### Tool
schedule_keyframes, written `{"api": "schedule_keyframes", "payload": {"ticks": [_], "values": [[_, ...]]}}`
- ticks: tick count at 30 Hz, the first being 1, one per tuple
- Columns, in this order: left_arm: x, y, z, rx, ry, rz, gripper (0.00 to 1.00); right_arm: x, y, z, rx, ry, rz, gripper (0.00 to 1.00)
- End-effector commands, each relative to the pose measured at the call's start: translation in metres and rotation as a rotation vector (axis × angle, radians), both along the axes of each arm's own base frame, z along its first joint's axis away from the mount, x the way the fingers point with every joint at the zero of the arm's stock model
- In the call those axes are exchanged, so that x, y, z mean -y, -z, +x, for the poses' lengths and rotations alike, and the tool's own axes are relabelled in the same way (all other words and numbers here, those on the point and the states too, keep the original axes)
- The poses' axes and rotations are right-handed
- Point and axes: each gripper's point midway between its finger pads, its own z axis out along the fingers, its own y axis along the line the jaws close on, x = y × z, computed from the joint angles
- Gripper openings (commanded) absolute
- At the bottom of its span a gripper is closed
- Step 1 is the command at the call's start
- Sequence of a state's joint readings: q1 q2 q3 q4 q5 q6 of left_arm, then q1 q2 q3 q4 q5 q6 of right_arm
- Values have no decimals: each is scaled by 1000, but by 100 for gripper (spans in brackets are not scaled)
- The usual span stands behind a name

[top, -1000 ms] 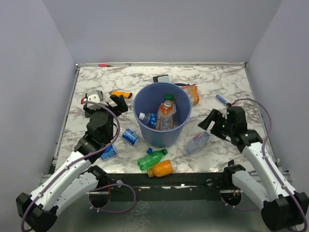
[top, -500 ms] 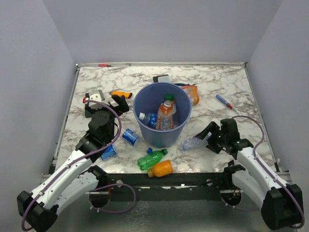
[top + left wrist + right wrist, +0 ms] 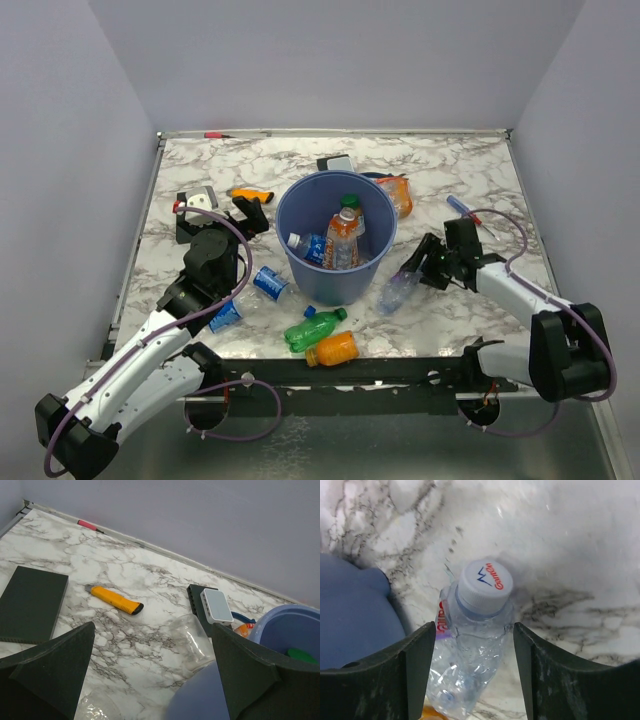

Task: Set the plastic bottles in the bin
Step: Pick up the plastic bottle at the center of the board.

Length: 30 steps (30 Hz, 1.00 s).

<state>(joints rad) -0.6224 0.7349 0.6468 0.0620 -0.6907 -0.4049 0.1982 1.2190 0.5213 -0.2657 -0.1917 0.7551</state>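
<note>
The blue bin [image 3: 300,225] stands mid-table and holds an orange bottle and a clear blue-labelled bottle. My right gripper [image 3: 416,267] is open and low, its fingers on either side of the neck of a clear crushed bottle [image 3: 395,291] lying right of the bin. In the right wrist view that bottle [image 3: 470,645] shows a white cap between my gripper's [image 3: 474,630] fingers. My left gripper [image 3: 217,219] is open and empty left of the bin, seen wide apart in its wrist view [image 3: 152,630]. A green bottle [image 3: 312,328], an orange bottle [image 3: 333,349] and two clear blue-labelled bottles [image 3: 268,283] lie in front.
Another orange bottle [image 3: 397,196] lies behind the bin. A yellow utility knife [image 3: 114,599] and a flat black rectangle [image 3: 30,602] lie at the back left, and a white box behind the bin. A blue screwdriver [image 3: 458,207] lies at the right. Walls enclose the table.
My right arm has come down and swung in toward the bin, so its open fingers now straddle the clear bottle's neck. The bottle has shifted slightly left. The left arm has barely moved.
</note>
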Motion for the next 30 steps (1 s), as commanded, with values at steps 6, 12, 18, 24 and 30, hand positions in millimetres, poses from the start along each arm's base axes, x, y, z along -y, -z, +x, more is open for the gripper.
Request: {"api": "schedule_keyframes", "payload": {"ticks": [6,12,18,24,30], "values": [[5,1,0,1,22,-8,99,2,-25,13,41,-107,-100,85],[6,-1,-1,5,29,-15,99,-27,-15,-26,5,-128,-46,96],[7,0,-1,4,29,-15,99,-40,10,-39,-51,-151,-101,95],[4,-3,-3,10,20,-14,99,-27,31,-40,-87,-145,-220,88],[3,-4,-3,13,16,-13,99,-24,46,-45,-97,-121,-217,63]]}}
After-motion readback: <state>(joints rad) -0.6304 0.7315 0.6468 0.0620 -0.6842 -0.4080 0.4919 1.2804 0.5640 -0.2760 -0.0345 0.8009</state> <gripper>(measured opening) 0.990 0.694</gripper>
